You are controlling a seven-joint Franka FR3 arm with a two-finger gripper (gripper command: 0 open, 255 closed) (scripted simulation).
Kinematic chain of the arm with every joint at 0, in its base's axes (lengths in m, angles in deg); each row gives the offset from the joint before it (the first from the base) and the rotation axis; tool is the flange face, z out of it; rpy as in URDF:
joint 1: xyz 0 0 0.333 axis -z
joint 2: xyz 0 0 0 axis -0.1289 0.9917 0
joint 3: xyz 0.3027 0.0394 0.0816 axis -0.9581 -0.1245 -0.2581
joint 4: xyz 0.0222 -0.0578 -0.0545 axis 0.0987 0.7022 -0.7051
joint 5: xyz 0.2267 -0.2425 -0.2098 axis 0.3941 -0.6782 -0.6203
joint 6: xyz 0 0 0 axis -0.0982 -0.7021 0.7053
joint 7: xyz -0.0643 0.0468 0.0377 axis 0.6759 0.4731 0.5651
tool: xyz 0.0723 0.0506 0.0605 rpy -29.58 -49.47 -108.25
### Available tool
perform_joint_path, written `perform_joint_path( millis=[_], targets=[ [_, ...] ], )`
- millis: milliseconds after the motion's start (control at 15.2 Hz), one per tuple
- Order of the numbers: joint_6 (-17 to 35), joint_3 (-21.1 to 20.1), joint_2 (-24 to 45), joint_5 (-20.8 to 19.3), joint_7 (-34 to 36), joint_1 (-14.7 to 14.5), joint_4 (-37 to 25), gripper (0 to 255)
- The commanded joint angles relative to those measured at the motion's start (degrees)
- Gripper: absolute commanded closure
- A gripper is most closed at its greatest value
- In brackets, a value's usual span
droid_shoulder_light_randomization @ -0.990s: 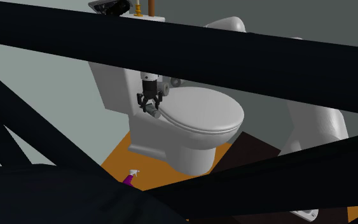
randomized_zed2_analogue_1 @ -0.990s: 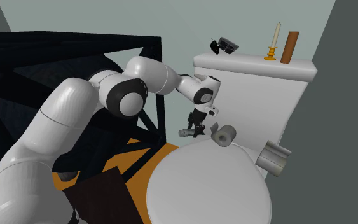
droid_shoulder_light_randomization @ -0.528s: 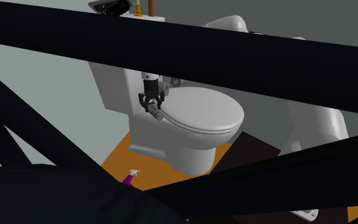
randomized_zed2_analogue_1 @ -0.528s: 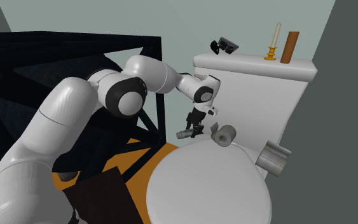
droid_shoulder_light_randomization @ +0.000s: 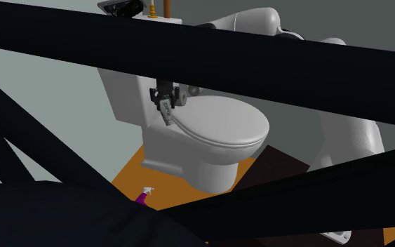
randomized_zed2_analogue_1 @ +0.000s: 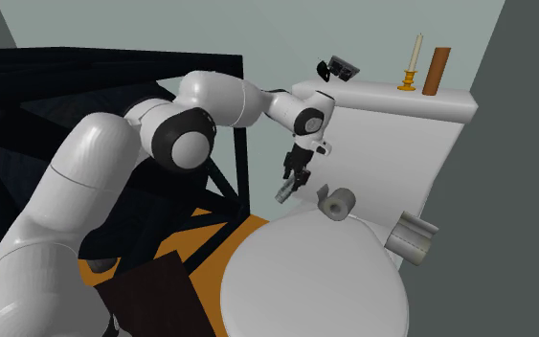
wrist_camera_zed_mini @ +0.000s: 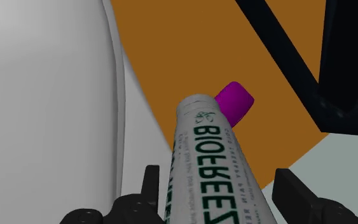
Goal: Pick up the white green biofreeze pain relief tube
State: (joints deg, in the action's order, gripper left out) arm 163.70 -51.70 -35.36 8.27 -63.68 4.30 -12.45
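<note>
The white tube with green Biofreeze lettering (wrist_camera_zed_mini: pixel 208 167) is clasped between my black fingers (wrist_camera_zed_mini: pixel 151 184), its rounded end pointing away from the hand. My gripper (droid_shoulder_light_randomization: pixel 166 100) is shut on the tube (droid_shoulder_light_randomization: pixel 166 114) and holds it in the air beside the toilet tank, off to the side of the seat lid's rear. In the second exterior view the gripper (randomized_zed2_analogue_1: pixel 296 177) points down and the tube (randomized_zed2_analogue_1: pixel 284 194) hangs slanted below it, off the lid. Under the tube lie orange floor and a purple spray bottle.
The white toilet lid (droid_shoulder_light_randomization: pixel 227 126) and tank (randomized_zed2_analogue_1: pixel 392 134) are close to the hand. A grey paper roll (randomized_zed2_analogue_1: pixel 335 203) lies on the lid's rear. A candle (randomized_zed2_analogue_1: pixel 414 65) and brown cylinder (randomized_zed2_analogue_1: pixel 436 71) top the tank. Black beams (droid_shoulder_light_randomization: pixel 189 49) cross the shoulder view.
The gripper has risen along the tank with the tube in it. The tube, lying nearly level before, now hangs slanted downward, clear of the lid.
</note>
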Motion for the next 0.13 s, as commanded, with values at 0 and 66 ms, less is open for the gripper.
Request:
perform_joint_path(
  millis=[0, 66],
  targets=[
    [-0.72, 0.01, -0.28, -0.01, 0.05, 0.06, -0.42, 255],
    [-0.73, 0.01, -0.28, -0.01, 0.05, 0.06, -0.44, 255]
  ],
)
